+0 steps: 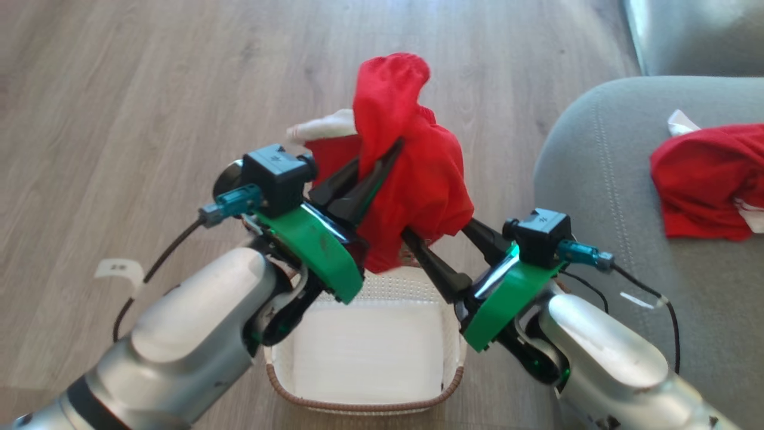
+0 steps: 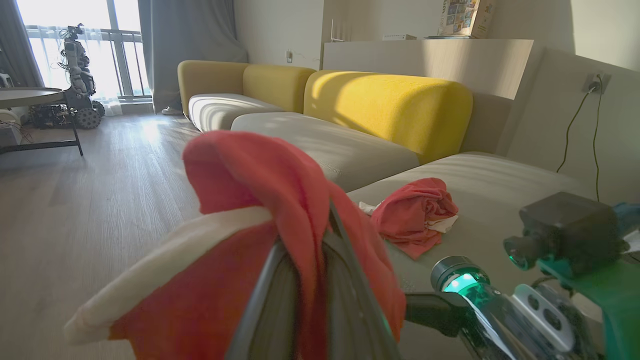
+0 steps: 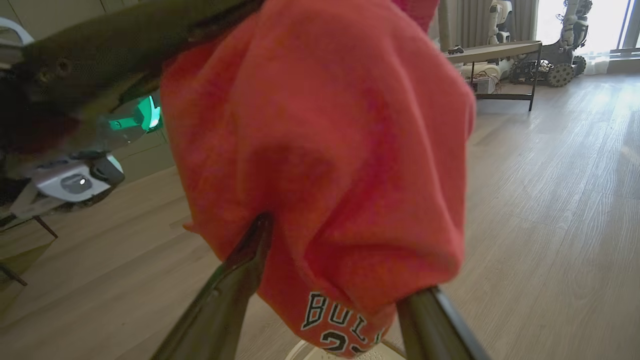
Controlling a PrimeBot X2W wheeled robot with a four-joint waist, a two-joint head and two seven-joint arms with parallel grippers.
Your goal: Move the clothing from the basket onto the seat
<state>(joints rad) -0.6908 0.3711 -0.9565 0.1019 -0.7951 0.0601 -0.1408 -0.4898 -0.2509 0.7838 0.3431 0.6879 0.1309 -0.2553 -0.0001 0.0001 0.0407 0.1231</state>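
Note:
A red garment (image 1: 412,173) with a white band hangs above the cream basket (image 1: 364,407), whose white inside shows nothing in it. My left gripper (image 1: 385,158) is shut on a fold of this garment near its top. My right gripper (image 1: 439,230) stands open lower down, its two fingers (image 3: 240,270) spread wide with the cloth draped over and between them; white printed letters and numbers (image 3: 340,325) show at the hem. A second red garment (image 1: 704,185) lies crumpled on the grey-green seat (image 1: 597,179) to the right, also in the left wrist view (image 2: 415,215).
Wooden floor (image 1: 149,89) surrounds the basket. A small white tag (image 1: 119,269) hangs on the cable of my left arm. Yellow sofa backs (image 2: 390,105) line the wall. A dark-legged table (image 3: 495,55) and another wheeled robot (image 2: 77,70) stand by the window.

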